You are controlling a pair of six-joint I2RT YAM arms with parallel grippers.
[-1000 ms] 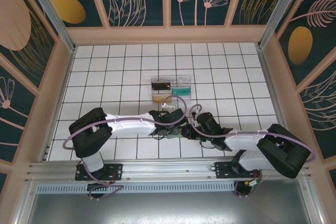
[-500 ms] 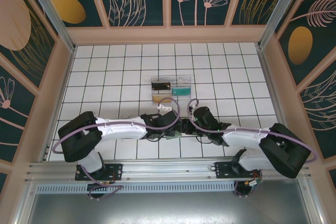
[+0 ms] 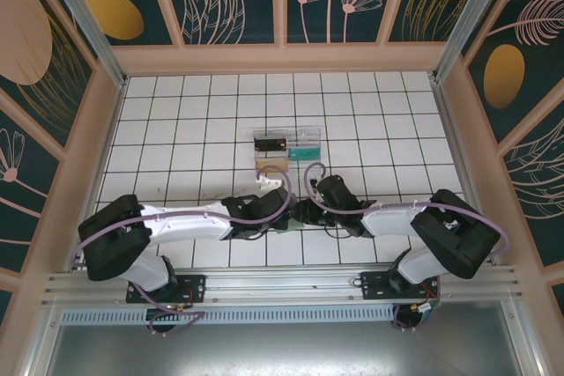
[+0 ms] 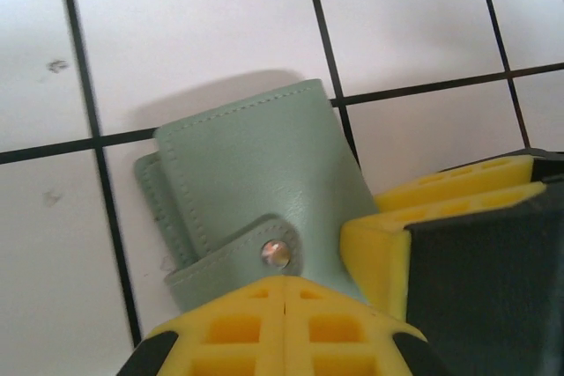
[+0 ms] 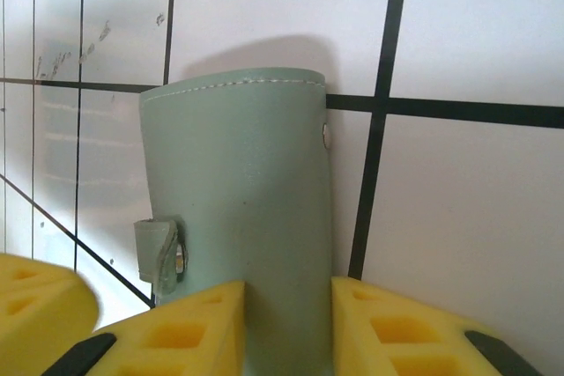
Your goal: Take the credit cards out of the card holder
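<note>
The card holder (image 4: pixel 256 182) is a grey-green folded wallet, closed by a strap with a metal snap (image 4: pixel 277 254). It is lifted off the tiles between both grippers (image 3: pixel 291 221). My left gripper (image 4: pixel 284 286) is shut, its tips against the strap just below the snap; whether it pinches the strap is hidden. My right gripper (image 5: pixel 288 323) is part open around the card holder (image 5: pixel 238 209), one yellow pad on each face. Its fingers (image 4: pixel 441 209) appear at the right of the left wrist view. No credit cards stick out of the holder.
A clear plastic tray (image 3: pixel 288 149) stands a few tiles behind the grippers, holding a dark flat piece (image 3: pixel 271 141) and a teal one (image 3: pixel 304 154) that look like cards. White tiled table all round, walled in by wooden panels.
Both arms have stayed close together over the holder. The right gripper moved left and opened wider around the holder. The left gripper stayed shut.
</note>
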